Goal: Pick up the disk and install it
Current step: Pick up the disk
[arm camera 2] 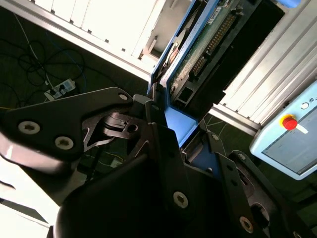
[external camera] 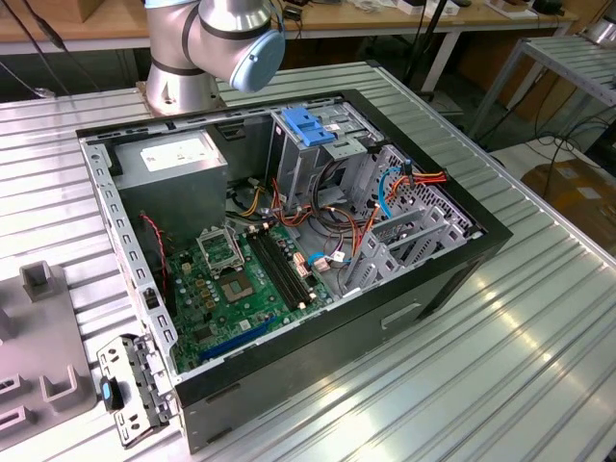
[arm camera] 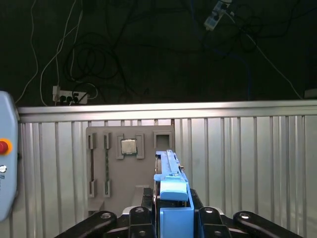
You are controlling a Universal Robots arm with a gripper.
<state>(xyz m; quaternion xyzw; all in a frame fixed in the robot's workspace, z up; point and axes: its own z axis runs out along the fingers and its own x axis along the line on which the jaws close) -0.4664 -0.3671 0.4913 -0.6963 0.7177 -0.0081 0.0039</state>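
My gripper (arm camera: 172,214) is shut on the disk (arm camera: 171,183), which stands edge-on between the black fingers with its bright blue rail facing the first wrist view. In the second wrist view the disk (arm camera 2: 208,39) shows its green circuit board and connector row, framed by blue rails, and my gripper (arm camera 2: 171,126) clamps its near end. The disk hangs in the air above the ribbed metal table (arm camera: 247,163). In the exterior view the open computer case (external camera: 452,279) lies on the table, with a drive cage (external camera: 332,168) at its far side.
A light-blue latch plate (external camera: 308,125) tops the drive cage, beside a grey power supply (external camera: 178,168) and the motherboard (external camera: 241,279). A grey fixture plate (arm camera: 99,163) holding a processor chip (arm camera: 129,147) lies below the gripper. A teach pendant (arm camera 2: 292,134) with a red button is nearby. The arm's base (external camera: 207,48) stands behind the case.
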